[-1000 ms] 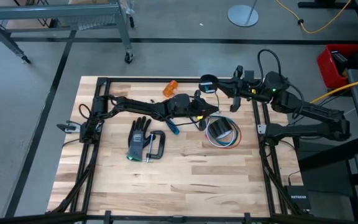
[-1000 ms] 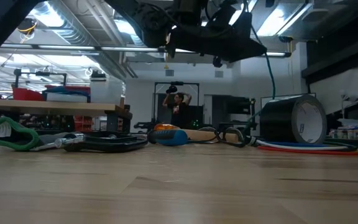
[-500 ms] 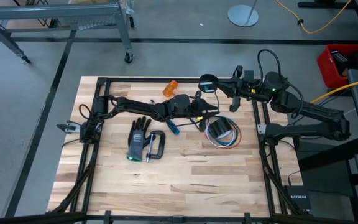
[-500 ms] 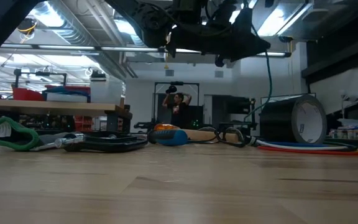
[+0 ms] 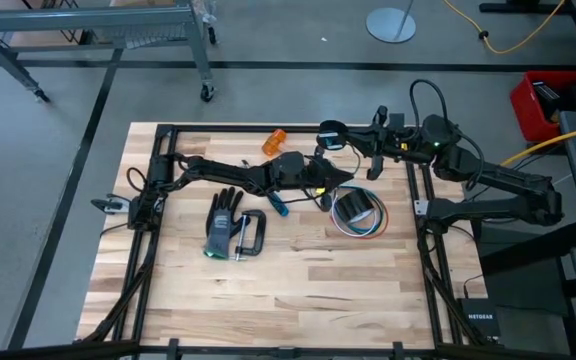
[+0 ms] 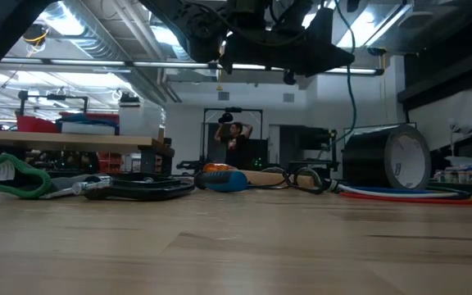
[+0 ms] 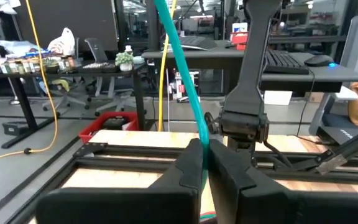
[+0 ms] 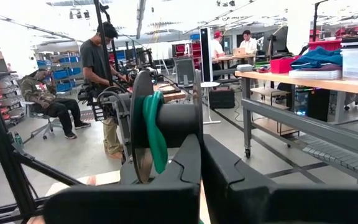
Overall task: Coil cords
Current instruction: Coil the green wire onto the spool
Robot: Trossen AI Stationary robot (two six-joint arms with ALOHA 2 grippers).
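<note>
Near the bench's (image 5: 298, 290) centre, toward 1 o'clock in the high view, the left tool (image 5: 340, 180) is pinching the teal cord (image 7: 185, 81); its wrist view shows both fingers (image 7: 188, 171) pressed together on that cord, which is rising slack away from them. At 1 o'clock near the far edge, the right tool (image 5: 340, 134) is holding a black spool (image 8: 166, 127), fingers closed at its rim, with teal cord wound around the hub beside one flange. In the low view the cord is hanging down from the arms overhead toward the tape roll (image 6: 388, 160).

Just at 4 o'clock from the left tool, the tape roll is lying on a flat coil of red, white and blue wires (image 5: 368, 228). A thin black cord (image 6: 297, 179) is looping on the bench beside the roll, seen in the low view. At 9 o'clock from the left tool, a screwdriver (image 5: 280, 207) is resting, and farther toward 8 o'clock a black glove (image 5: 222, 222) and a clamp (image 5: 250, 236) are lying side by side. An orange object (image 5: 275, 141) is sitting near 12 o'clock.

People are standing and sitting in the room beyond.
</note>
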